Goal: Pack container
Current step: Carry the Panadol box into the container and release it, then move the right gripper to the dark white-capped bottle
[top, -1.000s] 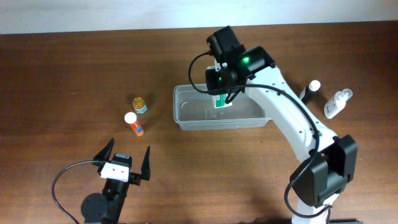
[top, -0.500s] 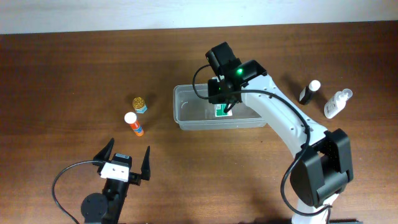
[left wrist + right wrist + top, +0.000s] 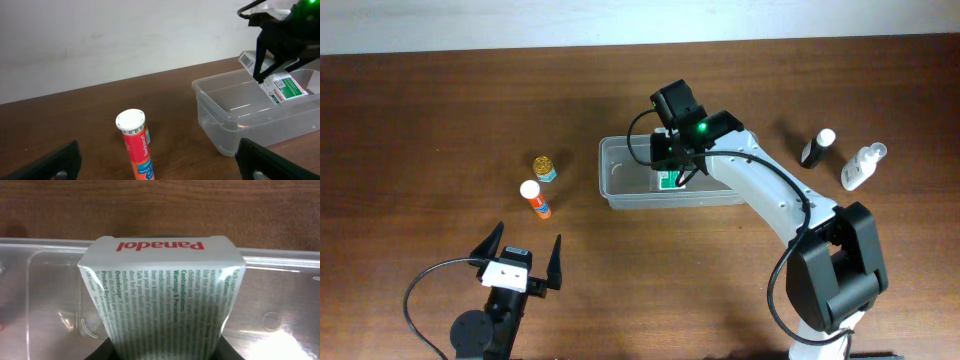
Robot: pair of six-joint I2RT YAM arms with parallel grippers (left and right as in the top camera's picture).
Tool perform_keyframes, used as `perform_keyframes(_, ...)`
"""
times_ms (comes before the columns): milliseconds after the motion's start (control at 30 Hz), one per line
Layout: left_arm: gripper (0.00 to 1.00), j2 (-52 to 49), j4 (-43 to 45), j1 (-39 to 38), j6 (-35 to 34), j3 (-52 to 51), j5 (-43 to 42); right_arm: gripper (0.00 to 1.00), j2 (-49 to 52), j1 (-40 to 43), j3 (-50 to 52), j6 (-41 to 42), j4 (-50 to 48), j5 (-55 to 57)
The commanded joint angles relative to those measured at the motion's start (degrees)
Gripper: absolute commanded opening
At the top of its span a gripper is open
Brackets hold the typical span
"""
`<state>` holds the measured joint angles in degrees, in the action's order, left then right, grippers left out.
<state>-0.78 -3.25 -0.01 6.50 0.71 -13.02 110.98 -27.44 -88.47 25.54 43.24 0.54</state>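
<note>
The container (image 3: 620,190), a clear plastic bin, stands mid-table; its near corner also shows in the left wrist view (image 3: 215,115). My right gripper (image 3: 675,172) is shut on a white and green Panadol box (image 3: 671,180) and holds it at about the height of the bin's rim. The right wrist view is filled by that box (image 3: 162,295), with the container floor (image 3: 280,290) under it; the jaws press its two sides at the bottom edge. My left gripper (image 3: 525,257) rests open at the front left, nothing between its fingers (image 3: 55,162).
An orange tube with a white cap (image 3: 535,199) stands left of the bin, right in front of the left gripper (image 3: 136,145). A small gold-capped jar (image 3: 545,167) sits behind it. A black bottle (image 3: 817,147) and a white spray bottle (image 3: 860,168) are at the right.
The right gripper has come down with the Panadol box, from above the bin's rim to about level with it. The left arm has not moved.
</note>
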Motion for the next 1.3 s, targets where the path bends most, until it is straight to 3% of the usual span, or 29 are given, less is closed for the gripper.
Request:
perform_keyframes(0,1.0,0.5,-0.3,0.3,0.9,-0.2,0.6,0.44,0.1,-0.4,0.5,0.5,-0.4,-0.3)
perform_keyframes(600,0.99,0.5,-0.3,0.3,0.9,-0.2,0.6,0.45,0.0,-0.3,0.3,0.4,3.2,-0.7)
perform_keyframes(833,0.99,0.5,-0.3,0.3,0.9,-0.2,0.6,0.52,-4.0,2.6,-5.6,-4.3,7.0,-0.7)
perform_keyframes(967,0.99,0.5,-0.3,0.3,0.9,-0.2,0.6,0.59,-7.1,6.4,-11.7,-13.8,12.9,-0.7)
perform_keyframes(1033,0.99,0.5,-0.3,0.3,0.9,-0.2,0.6,0.69,-8.7,8.7,-13.7,-20.2,16.2,-0.7)
perform_keyframes(1100,0.99,0.5,-0.3,0.3,0.9,-0.2,0.6,0.98,-10.1,11.1,-14.5,-23.3,18.2,-0.7)
perform_keyframes(1267,0.99,0.5,-0.3,0.3,0.9,-0.2,0.6,0.98,-11.0,15.9,-14.4,-23.3,25.3,-0.7)
